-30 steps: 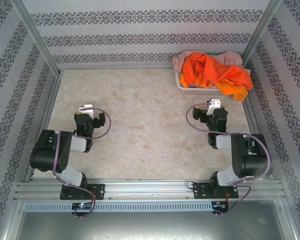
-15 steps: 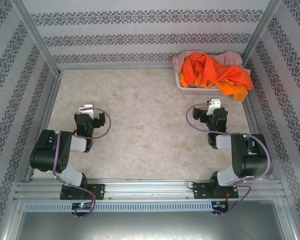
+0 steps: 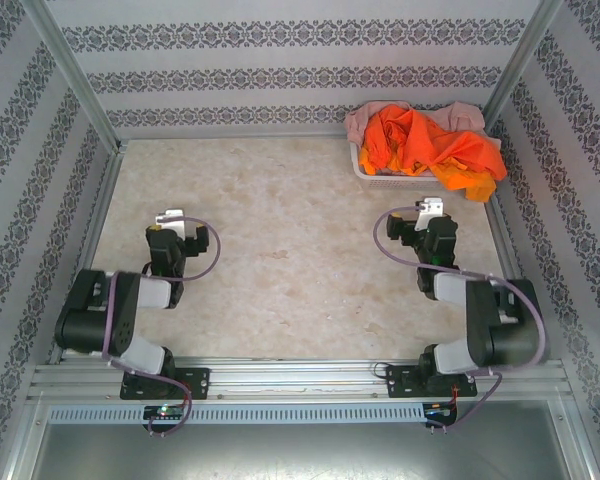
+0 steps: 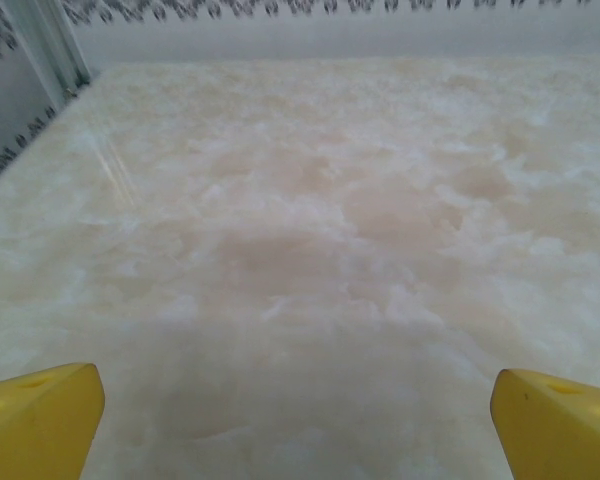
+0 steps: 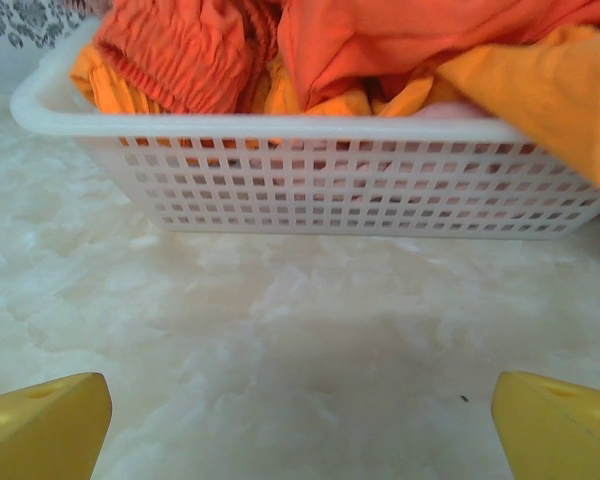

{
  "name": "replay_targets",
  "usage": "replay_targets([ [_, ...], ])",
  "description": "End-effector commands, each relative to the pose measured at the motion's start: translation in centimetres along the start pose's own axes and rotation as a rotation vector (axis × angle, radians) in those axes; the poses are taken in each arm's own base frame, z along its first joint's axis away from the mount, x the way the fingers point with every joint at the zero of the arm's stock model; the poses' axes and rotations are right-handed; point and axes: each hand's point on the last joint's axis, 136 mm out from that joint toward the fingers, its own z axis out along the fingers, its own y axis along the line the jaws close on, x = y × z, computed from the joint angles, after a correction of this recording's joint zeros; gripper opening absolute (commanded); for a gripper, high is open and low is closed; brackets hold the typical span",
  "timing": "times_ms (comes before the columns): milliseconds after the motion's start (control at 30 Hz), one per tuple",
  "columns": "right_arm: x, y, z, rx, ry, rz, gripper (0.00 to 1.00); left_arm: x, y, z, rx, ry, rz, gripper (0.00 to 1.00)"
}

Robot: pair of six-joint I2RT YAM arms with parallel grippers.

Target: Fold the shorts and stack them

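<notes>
The shorts (image 3: 425, 148) lie in a loose, unfolded heap in a white perforated basket (image 3: 378, 180) at the far right corner of the table (image 3: 280, 270). Bright orange cloth makes up most of the heap. It is piled above the basket's rim and spills over its right side toward the right edge of the table. A dusty pink pair (image 3: 365, 120) sits at the back of the heap, toward the far edge, with more pink showing behind the orange on the right. In the right wrist view the shorts (image 5: 400, 40) crowd the top of the basket (image 5: 280, 126). A gathered elastic waist in deeper orange sits at the left, and a paler orange fold hangs over the rim at the right. How many pairs are in the heap cannot be told from the tangle.

The right claw (image 3: 427, 213) is nearest the basket, on its near side and apart from it, pointing at its long wall. Its yellow fingertips (image 5: 555, 425) stand wide apart with nothing between them but bare table, so the right claw (image 5: 300, 425) is open and empty.

The left claw (image 3: 168, 222) is well apart from the shorts, toward the left edge of the table. In its own wrist view the left claw (image 4: 300, 420) is open too. Its yellow fingertips (image 4: 40, 420) are spread to the corners of the view over bare marbled table, and it holds nothing.
</notes>
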Motion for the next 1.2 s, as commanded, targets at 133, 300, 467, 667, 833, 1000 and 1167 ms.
replay_targets([
  [133, -7.0, -0.2, -6.0, 0.025, -0.067, 0.095, 0.98, -6.1, 1.1, -6.2, 0.000, -0.043, -0.166, 1.00],
  [300, -11.9, 0.8, -8.0, -0.029, -0.088, 0.160, 0.98, -8.4, -0.9, -10.5, 0.171, -0.046, -0.337, 1.00],
  [467, -15.6, 1.0, -5.4, -0.024, 0.040, 0.135, 0.98, -9.0, -5.0, -12.5, 0.419, 0.036, -0.465, 1.00],
  [667, -17.6, 0.2, 1.1, 0.047, 0.163, 0.077, 0.94, -7.2, -7.9, -12.5, 0.560, 0.197, -0.526, 1.00],
  [833, -17.0, -1.3, 7.3, 0.128, 0.248, 0.030, 0.87, -6.0, -8.4, -12.4, 0.582, 0.238, -0.561, 1.00],
  [1000, -15.6, -2.0, 12.5, 0.166, 0.346, 0.007, 0.86, -5.1, -8.8, -12.5, 0.603, 0.254, -0.589, 1.00],
  [1167, -13.4, -3.6, 16.6, 0.243, 0.427, 0.001, 0.77, -4.6, -9.1, -12.3, 0.607, 0.274, -0.596, 1.00],
])
